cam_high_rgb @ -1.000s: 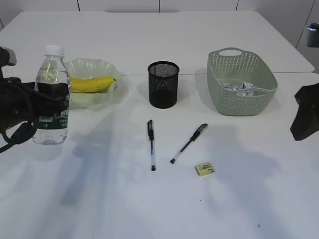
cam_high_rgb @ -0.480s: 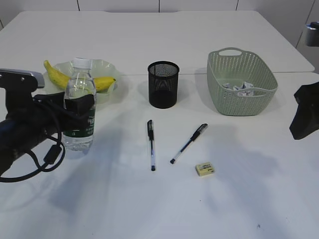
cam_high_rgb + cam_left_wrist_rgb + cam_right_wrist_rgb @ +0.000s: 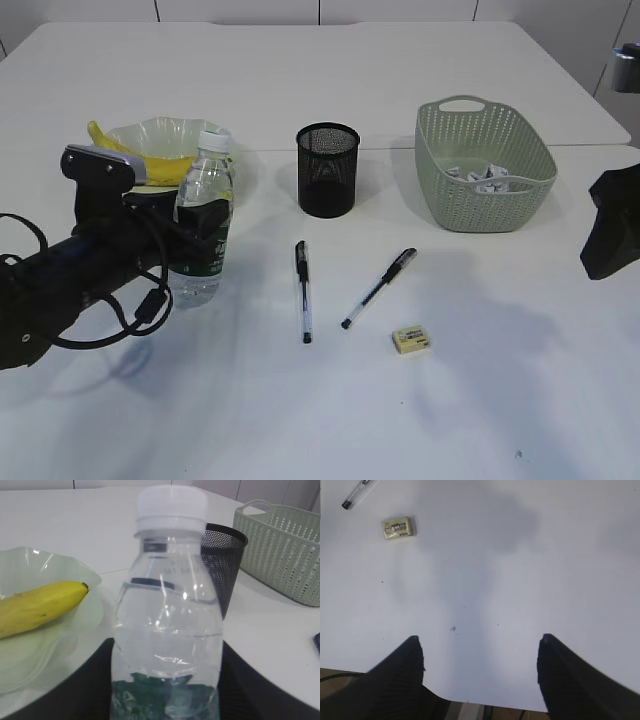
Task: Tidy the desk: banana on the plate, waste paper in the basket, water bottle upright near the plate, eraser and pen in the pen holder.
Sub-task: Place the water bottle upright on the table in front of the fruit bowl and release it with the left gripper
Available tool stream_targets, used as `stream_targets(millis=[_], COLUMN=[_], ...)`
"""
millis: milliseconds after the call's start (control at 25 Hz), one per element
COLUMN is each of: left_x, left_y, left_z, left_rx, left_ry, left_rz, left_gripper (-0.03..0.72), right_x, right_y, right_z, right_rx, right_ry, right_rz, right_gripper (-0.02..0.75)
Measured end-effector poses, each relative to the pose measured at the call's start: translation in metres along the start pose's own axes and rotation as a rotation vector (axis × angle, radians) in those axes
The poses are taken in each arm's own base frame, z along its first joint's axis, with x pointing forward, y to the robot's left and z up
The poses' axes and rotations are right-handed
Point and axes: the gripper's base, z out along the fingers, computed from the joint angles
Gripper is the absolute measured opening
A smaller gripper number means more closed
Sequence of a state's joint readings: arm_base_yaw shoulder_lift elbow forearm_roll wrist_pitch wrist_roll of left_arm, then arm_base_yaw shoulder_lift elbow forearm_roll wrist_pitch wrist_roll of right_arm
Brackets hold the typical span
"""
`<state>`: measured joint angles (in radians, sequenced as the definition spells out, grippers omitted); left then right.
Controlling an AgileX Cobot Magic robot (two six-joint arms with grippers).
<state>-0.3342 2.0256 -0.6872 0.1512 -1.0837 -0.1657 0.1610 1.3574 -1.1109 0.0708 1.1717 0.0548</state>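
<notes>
Left claw clamped on the upright water bottle

The left gripper grips the water bottle just beside the plate toward the table's left edge; the right gripper hangs with fingers wide apart, holding nothing.

The white tabletop had a plate back left, bottle upright just in front of it, mesh holder in the middle, and basket back right. Two pens and an eraser lay loose up front.
</notes>
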Motion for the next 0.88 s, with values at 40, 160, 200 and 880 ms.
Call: stream_targets(millis=[40, 160, 200, 880], left_x=[0.000, 0.003, 0.003, 0.022], left_y=[0.001, 0.002, 0.002, 0.018], left_z=[0.004, 0.015, 0.017, 0.005], left_rx=[0.001, 0.004, 0.004, -0.020], left_ry=[-0.006, -0.014, -0.020, -0.072], left_rz=[0.001, 0.003, 0.003, -0.025], left_gripper=[0.371, 0.371, 0.371, 0.391], right_x=[0.000, 0.000, 0.000, 0.000], right_y=[0.000, 0.000, 0.000, 0.000], right_z=[0.000, 0.000, 0.000, 0.000], right_rx=[0.000, 0.000, 0.000, -0.001], right_ry=[0.000, 0.000, 0.000, 0.000], right_rz=[0.000, 0.000, 0.000, 0.001], right_gripper=[0.527, 0.527, 0.527, 0.527])
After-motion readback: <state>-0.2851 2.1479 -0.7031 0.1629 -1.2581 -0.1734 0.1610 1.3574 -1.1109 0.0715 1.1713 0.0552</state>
